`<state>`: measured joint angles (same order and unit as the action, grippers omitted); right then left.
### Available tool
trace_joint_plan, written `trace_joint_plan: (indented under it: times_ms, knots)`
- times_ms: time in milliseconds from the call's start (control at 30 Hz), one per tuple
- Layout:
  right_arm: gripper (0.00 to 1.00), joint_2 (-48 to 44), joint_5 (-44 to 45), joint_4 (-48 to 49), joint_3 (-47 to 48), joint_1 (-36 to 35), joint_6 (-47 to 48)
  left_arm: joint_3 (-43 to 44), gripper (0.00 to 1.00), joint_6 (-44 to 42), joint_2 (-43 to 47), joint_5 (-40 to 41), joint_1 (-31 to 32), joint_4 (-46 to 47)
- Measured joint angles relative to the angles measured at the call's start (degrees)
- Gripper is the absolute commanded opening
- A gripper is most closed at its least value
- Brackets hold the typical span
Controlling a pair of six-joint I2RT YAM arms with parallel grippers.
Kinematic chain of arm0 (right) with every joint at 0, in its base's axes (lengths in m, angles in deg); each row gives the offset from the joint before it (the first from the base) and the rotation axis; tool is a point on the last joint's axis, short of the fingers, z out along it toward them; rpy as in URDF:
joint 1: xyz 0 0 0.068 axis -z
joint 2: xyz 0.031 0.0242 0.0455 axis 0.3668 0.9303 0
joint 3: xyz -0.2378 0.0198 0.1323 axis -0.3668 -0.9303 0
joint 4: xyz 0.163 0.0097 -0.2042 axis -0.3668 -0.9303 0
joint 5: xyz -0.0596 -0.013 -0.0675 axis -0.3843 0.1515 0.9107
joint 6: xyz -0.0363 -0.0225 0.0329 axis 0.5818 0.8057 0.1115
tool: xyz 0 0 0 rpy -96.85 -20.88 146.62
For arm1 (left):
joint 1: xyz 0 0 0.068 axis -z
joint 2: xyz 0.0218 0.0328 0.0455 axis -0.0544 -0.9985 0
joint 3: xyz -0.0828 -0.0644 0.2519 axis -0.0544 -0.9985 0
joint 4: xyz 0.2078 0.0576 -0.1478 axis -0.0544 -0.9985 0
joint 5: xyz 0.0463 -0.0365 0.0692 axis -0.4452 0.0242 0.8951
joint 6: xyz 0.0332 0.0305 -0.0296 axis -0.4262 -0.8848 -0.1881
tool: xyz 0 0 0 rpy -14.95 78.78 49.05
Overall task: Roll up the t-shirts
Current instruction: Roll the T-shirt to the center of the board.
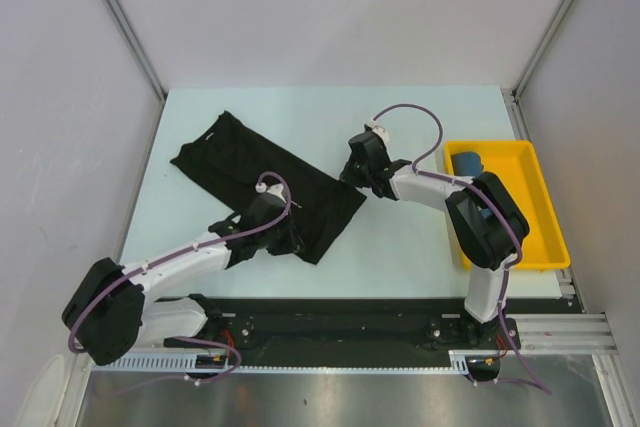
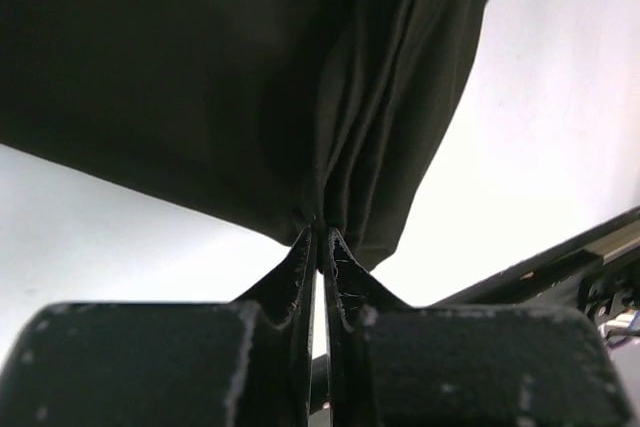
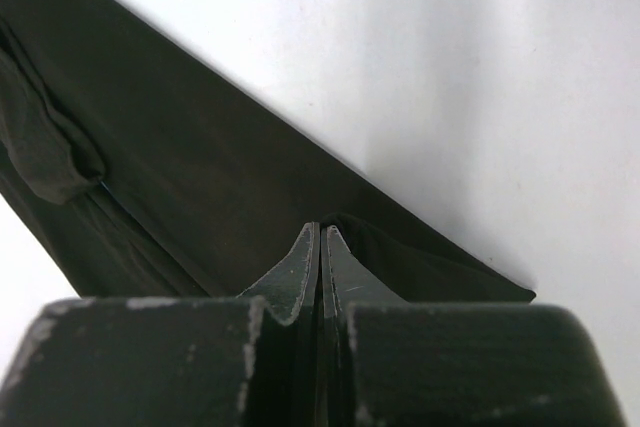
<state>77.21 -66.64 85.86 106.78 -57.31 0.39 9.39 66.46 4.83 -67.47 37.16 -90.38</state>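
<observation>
1. At the bottom centre of the left wrist view, the left gripper (image 2: pixel 319 237) has its jaws pressed tight on a bunched pleat of the black t-shirt (image 2: pixel 180 87). Narrow folds fan upward from the pinch towards the top of the frame.
2. Low in the middle of the right wrist view, the right gripper (image 3: pixel 319 232) also has its jaws shut. Its tips meet the straight edge of the same shirt, and a small ridge of cloth rises just beside them, so they seem to nip the hem.
3. Around both pinches the cloth is plain black, with no print showing in either wrist view.
4. From the top camera, the shirt lies as a long folded band on the pale table (image 1: pixel 420 247). It runs diagonally from the upper left towards the centre.
5. The left gripper sits at the band's lower right end, on its near side. The right gripper sits at the far right corner of that same end.
6. At the right side of the frame, well apart from the black shirt, a teal-blue t-shirt (image 1: pixel 469 162) lies bundled in the far end of a yellow tray (image 1: pixel 522 197). The right arm crosses over the tray's near part.
</observation>
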Motion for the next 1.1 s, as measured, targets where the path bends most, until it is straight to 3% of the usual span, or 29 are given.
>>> trace_joint_plan:
  times_ms: [100,133,200,233,300,400,533,800,1100]
  knots:
    - [0.06,0.22,-0.07,-0.02,0.07,0.00,0.13,-0.13,0.21,0.00,1.29,-0.52,-2.03,-0.07]
    - [0.16,0.22,-0.24,0.00,0.07,0.00,0.26,-0.13,0.39,-0.02,1.60,-0.70,-2.56,-0.07]
    - [0.28,0.22,-0.52,0.02,0.11,0.00,0.81,-0.13,0.56,-0.42,2.01,-0.74,-3.10,-0.26]
    - [0.37,0.22,-0.66,0.00,0.11,0.02,1.36,-0.20,0.58,-0.20,2.34,-0.70,-3.32,-0.42]
    - [0.43,0.15,-0.87,0.00,0.11,0.07,2.34,-0.79,0.61,-0.09,3.69,-0.76,-3.69,-0.76]
    - [0.44,-0.87,-0.87,-1.38,0.11,0.22,4.17,-1.66,0.63,-0.09,6.88,-0.46,-4.11,-1.81]
    - [0.37,-3.96,-0.22,-4.66,0.11,0.72,5.66,-1.44,0.61,-1.22,8.96,0.13,-4.15,-2.60]
    - [0.29,-8.04,0.66,-7.17,-1.57,0.87,7.54,0.22,0.50,-4.22,1.90,1.22,-2.73,-3.93]
    - [0.27,-3.98,-3.04,-5.33,-2.62,0.96,9.22,5.42,0.39,-6.27,-6.25,4.59,0.46,-5.42]
